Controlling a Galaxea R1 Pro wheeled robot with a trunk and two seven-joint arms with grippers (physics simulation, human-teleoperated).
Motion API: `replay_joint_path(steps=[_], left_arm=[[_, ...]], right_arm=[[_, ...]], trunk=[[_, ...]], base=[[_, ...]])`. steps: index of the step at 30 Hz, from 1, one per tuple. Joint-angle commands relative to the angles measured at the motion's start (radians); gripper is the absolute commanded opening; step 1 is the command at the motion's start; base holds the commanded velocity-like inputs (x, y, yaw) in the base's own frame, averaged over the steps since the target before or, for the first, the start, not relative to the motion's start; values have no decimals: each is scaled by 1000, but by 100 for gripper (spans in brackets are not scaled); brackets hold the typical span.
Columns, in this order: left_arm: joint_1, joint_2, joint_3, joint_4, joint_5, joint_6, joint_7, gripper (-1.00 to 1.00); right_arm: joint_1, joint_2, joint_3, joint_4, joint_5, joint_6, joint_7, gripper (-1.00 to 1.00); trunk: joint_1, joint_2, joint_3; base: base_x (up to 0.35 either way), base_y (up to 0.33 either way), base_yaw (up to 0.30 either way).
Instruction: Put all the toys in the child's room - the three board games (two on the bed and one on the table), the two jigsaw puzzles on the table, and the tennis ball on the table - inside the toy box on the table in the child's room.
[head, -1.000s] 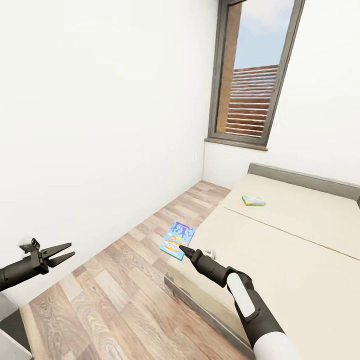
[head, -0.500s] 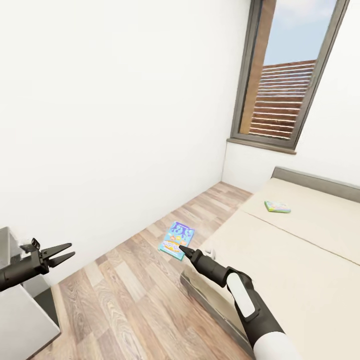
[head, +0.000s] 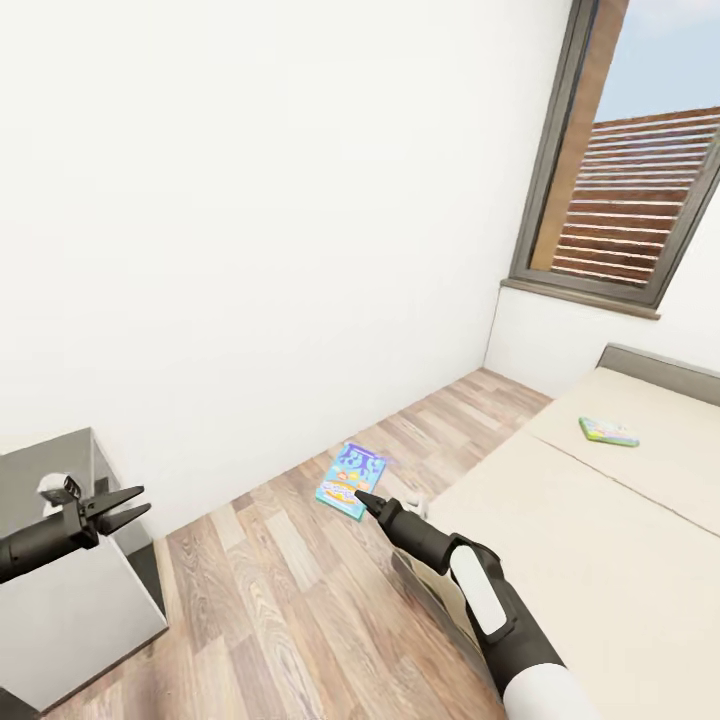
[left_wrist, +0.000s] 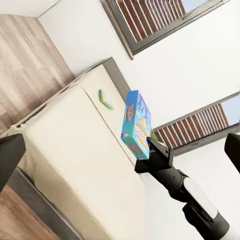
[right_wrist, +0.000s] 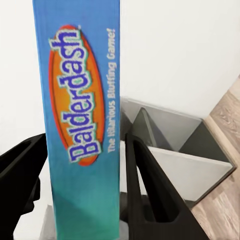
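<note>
Clamping the board game (head: 351, 480), right tool (head: 362, 497); left tool (head: 128, 506) apart, empty.

Colours in view: teal box, cream bed.
Board game (right_wrist: 82, 125) is showing teal-blue, orange oval, purple "Balderdash" lettering; bed (head: 600, 540) is showing plain cream; floor (head: 300, 590) is showing brown-grey wood planks.
</note>
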Motion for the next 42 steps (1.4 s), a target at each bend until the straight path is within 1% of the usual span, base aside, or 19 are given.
replay_joint_path(steps=[1,42], left_arm=[[-1,0,0,0,-2,11,-5,100],[-1,0,0,0,-4,9,-5,100]], right_arm=[[-1,0,-1,-1,-9,7,-1,-100],[-1,2,-1,-2,-9,9,-1,-100]], trunk=[[-4,6,1],[-161,293,99]], base=[[0,0,278],[0,0,277]])
